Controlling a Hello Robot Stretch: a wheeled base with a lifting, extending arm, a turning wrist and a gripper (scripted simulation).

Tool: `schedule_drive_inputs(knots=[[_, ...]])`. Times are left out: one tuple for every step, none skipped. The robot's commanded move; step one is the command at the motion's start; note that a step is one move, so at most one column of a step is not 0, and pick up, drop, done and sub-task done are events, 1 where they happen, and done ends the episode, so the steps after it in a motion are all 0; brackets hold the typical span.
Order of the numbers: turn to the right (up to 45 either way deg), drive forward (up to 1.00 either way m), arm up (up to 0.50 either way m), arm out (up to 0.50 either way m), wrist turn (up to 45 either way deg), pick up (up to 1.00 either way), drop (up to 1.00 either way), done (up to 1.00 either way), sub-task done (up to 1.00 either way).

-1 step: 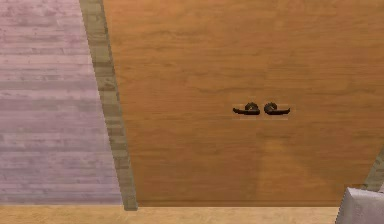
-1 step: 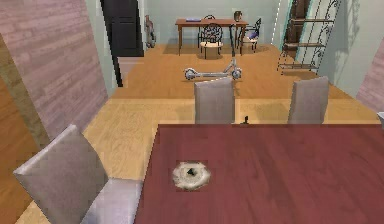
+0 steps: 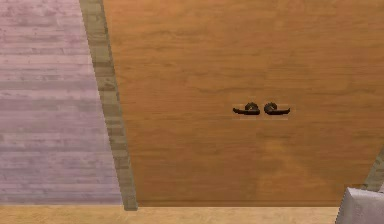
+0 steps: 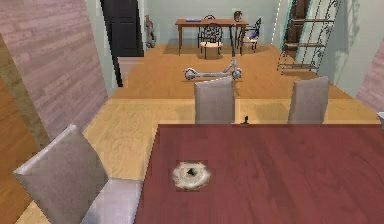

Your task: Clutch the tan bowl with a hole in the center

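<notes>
Dark red table [image 4: 290, 170] with one grey chair [image 4: 70, 178] at its left corner, two more chairs [image 4: 213, 100] along its far edge. Beyond these, scooter [image 4: 212, 72] on the floor [image 4: 160, 88], desk [image 4: 205, 21], wire shelving [image 4: 305, 40]. Wooden door [image 3: 200, 60] with paired dark handles [image 3: 261, 109].

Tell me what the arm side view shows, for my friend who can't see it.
A small tan bowl with a dark hole in its middle sits on a dark red table. Three grey chairs stand around the table, and beyond them a scooter is on the wooden floor.
</notes>
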Motion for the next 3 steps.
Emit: schedule_drive_inputs(knots=[[0.0, 0.0, 0.24, 0.0, 0.0, 0.0, 0.0, 0.0, 0.0], [0.0, 0.0, 0.0, 0.32, 0.0, 0.0, 0.0, 0.0, 0.0], [0.0, 0.0, 0.0, 0.0, 45.0, 0.0, 0.0, 0.0, 0.0]])
